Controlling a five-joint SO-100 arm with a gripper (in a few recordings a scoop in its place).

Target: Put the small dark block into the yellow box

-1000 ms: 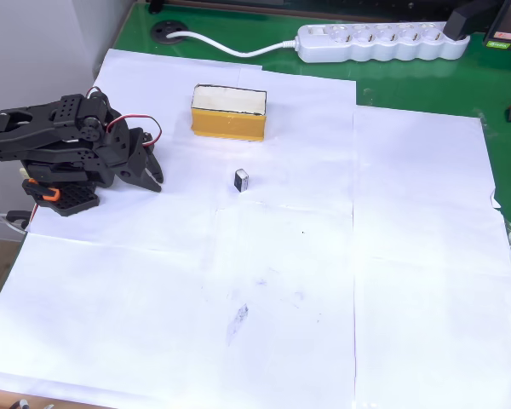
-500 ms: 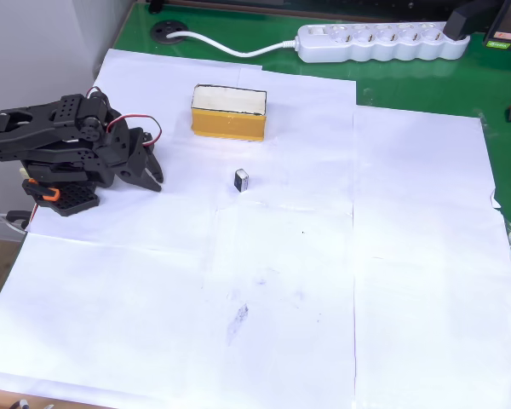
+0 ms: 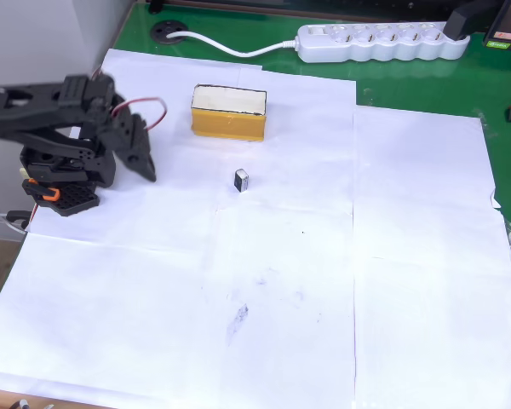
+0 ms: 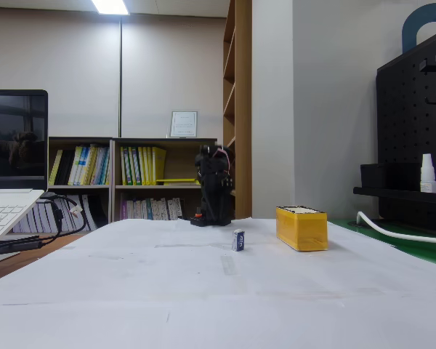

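I see the small dark block (image 3: 242,179) standing on the tabletop (image 3: 392,281) just below the yellow box (image 3: 229,112). The end effector (image 3: 146,169) sits well left of both; I cannot tell whether its fingers are apart.

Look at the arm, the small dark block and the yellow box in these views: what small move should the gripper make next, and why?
Probably reach the gripper across the white paper toward the small dark block. In the overhead view the block lies alone on the paper, just below the yellow box and outside it, while the gripper sits near the arm's base, well left of the block and holding nothing.
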